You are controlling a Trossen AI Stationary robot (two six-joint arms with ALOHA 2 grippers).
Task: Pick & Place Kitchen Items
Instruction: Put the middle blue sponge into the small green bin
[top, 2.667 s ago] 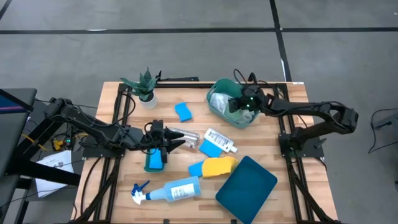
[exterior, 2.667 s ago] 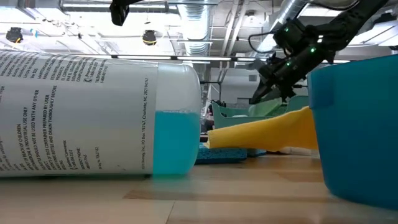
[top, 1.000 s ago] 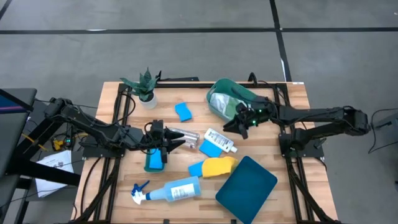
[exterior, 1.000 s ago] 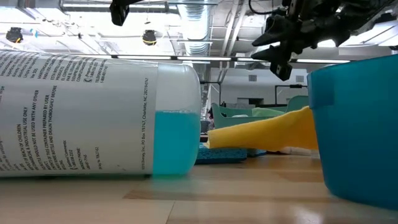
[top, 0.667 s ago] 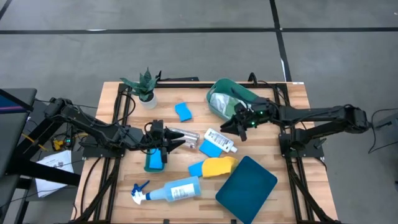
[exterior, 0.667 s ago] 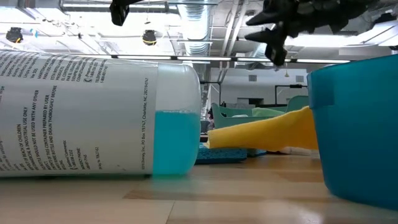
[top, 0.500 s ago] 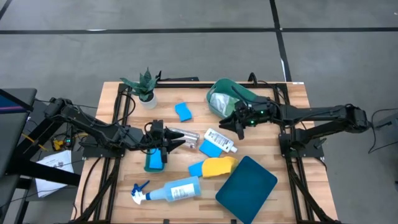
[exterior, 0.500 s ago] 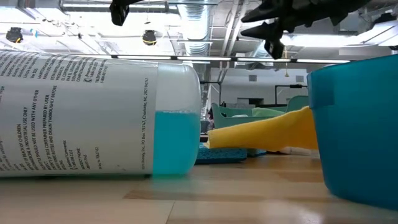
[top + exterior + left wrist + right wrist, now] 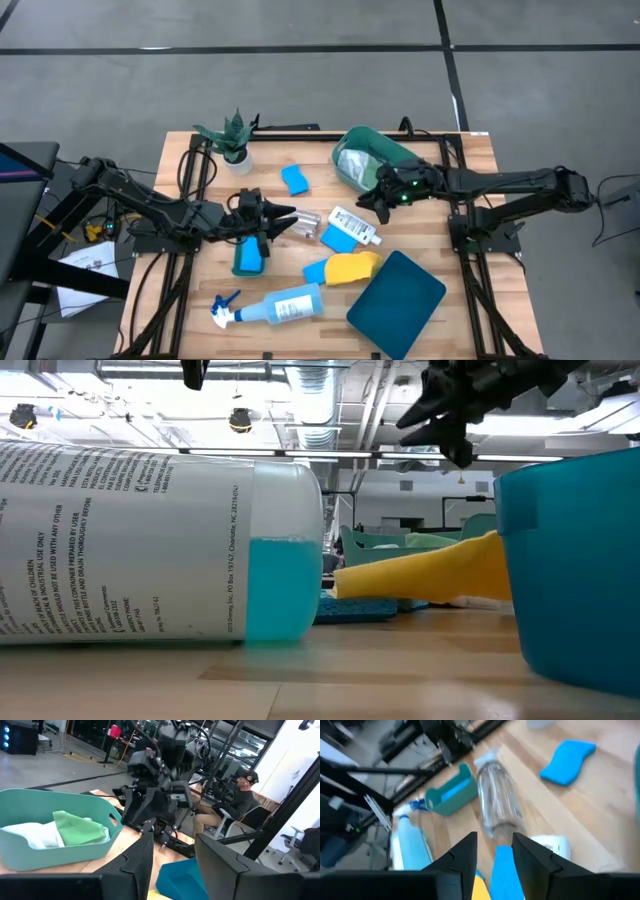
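Wooden table [image 9: 180,300], corners bare; left pincer [image 9: 287,217] and right pincer [image 9: 366,203] parted, empty, mid-table.

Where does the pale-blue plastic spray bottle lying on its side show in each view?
High view: pale-blue spray bottle lies low in the picture, left of centre.
Low view: fills the left half.
Left wrist view: not in it.
Right wrist view: lying past the fingers.
Shared landmark: yellow cloth beside it, high and low views.

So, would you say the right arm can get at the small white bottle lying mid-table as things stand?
Probably yes. The right hand hovers empty and open just beside the small white bottle, which lies flat with only a blue sponge against its far side; nothing covers it.
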